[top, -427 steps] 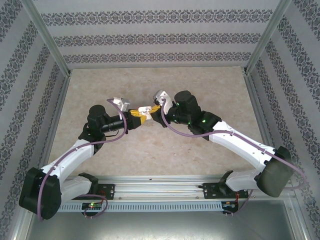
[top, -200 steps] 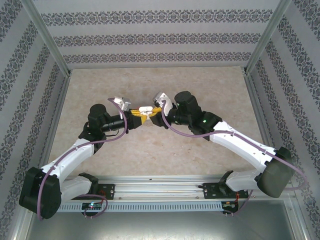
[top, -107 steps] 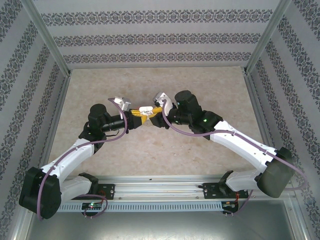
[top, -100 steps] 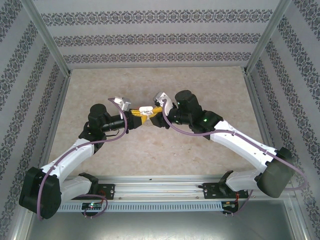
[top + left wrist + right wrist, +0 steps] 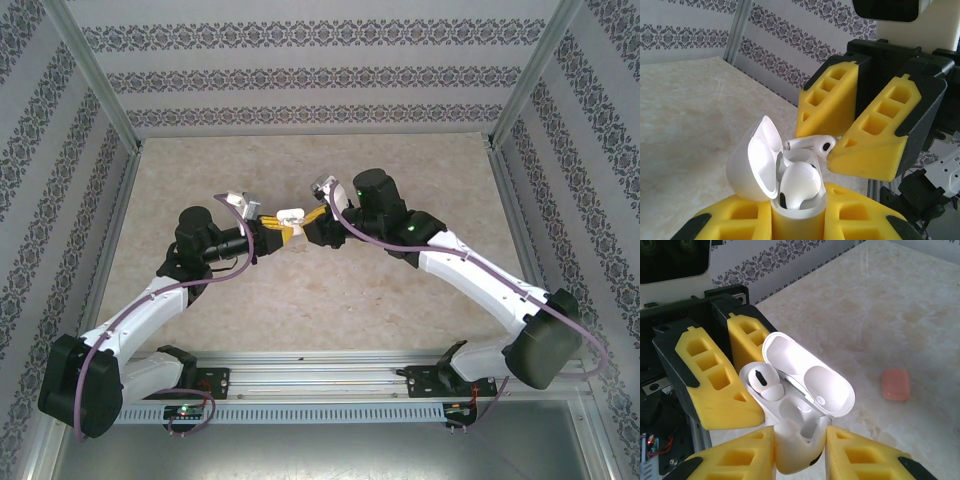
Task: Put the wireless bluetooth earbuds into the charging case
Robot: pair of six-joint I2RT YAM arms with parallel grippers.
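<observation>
- Risk, left: your left claw (image 5: 796, 220) carries the charging case (image 5: 765, 170) by its base alone, with the lid thrown back. In my judgement a hard push from the other arm could tip the case or slide it between the pads.
- Risk, centre: one seated earbud (image 5: 800, 185) sits in the case, just beside the empty socket (image 5: 796, 410). A skewed approach could knock that bud or catch the open lid.
- Risk, right: from the left wrist view, the loose earbud (image 5: 812, 145) appears to lie crosswise to the case. Unless you bring its stem into line with the socket, it will likely jam at the rim or fall to the table (image 5: 400, 180).
- Left claw: clenched on the body of the charging case, with both yellow pads against its sides. The case is held over the middle of the table, somewhat nearer the far edge.
- Right claw (image 5: 799, 436): part open around the loose earbud at the pad tips. You cannot tell whether the bud touches the case.
- Pink case (image 5: 895, 384): lies flat on the table, well apart from the work. You cannot tell which edge is nearest.
</observation>
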